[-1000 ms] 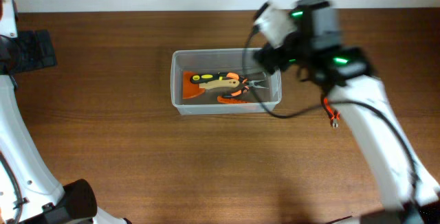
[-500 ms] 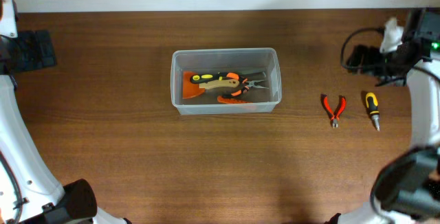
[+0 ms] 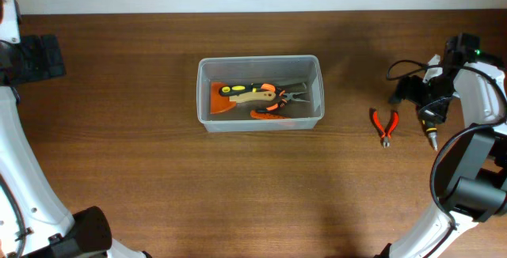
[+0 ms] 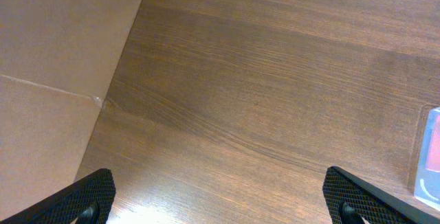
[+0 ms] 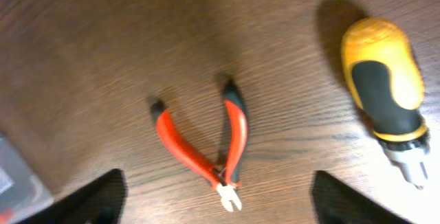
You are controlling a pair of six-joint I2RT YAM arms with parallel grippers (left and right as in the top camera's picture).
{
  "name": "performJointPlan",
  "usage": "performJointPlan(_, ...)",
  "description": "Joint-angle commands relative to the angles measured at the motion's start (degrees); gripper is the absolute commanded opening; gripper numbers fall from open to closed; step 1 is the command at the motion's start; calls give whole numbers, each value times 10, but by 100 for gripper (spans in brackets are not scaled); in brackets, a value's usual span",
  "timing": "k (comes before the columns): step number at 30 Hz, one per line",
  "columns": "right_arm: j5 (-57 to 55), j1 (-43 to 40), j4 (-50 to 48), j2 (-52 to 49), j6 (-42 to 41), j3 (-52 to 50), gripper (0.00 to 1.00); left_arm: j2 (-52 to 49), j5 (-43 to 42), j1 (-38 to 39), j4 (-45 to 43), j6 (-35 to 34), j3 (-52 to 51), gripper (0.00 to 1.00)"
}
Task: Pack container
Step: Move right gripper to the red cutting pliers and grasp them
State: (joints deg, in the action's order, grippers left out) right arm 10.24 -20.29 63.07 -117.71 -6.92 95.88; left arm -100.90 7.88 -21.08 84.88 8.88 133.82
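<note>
The clear container (image 3: 203,93) stands mid-table and holds an orange scraper (image 3: 226,101), a yellow-and-black tool (image 3: 247,91) and orange-handled pliers (image 3: 273,104). To its right, small red cutters (image 3: 385,126) (image 5: 206,148) and a yellow-and-black screwdriver (image 3: 432,134) (image 5: 385,90) lie on the wood. My right gripper (image 3: 422,97) (image 5: 223,207) hovers open over these two, with the cutters' tip between its fingers in the wrist view and nothing held. At the far left edge my left gripper (image 3: 38,58) (image 4: 227,207) is open over bare wood.
The container's corner (image 4: 430,155) shows at the right edge of the left wrist view and as a grey blur (image 5: 20,183) at the lower left of the right wrist view. A pale surface (image 4: 55,45) lies beyond the table's left edge. A black cable (image 3: 404,68) loops by the right wrist.
The right arm has swung from over the container to the table's right side and now sits lower over the cutters and screwdriver. The left arm has not moved.
</note>
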Motion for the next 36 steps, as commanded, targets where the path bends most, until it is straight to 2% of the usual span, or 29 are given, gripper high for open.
performJointPlan(1, -34, 2, 4, -7, -11, -3, 78, 16, -6, -3, 1, -9, 2, 99)
performJointPlan(7, -34, 10, 4, -7, -14, -24, 71, 16, -6, -3, 1, -9, 2, 99)
performJointPlan(19, -34, 17, -76, -7, -76, -115, 67, 16, -6, -3, 1, -9, 2, 99)
performJointPlan(25, -34, 17, -105, -7, -78, -149, 52, 16, -6, -3, 1, -9, 2, 99)
performJointPlan(33, -34, 17, -116, -8, -101, -181, 51, 16, -6, -3, 1, -9, 2, 99)
performJointPlan(36, -34, 17, -117, -8, -101, -181, 45, 16, -6, -3, 1, -9, 2, 99)
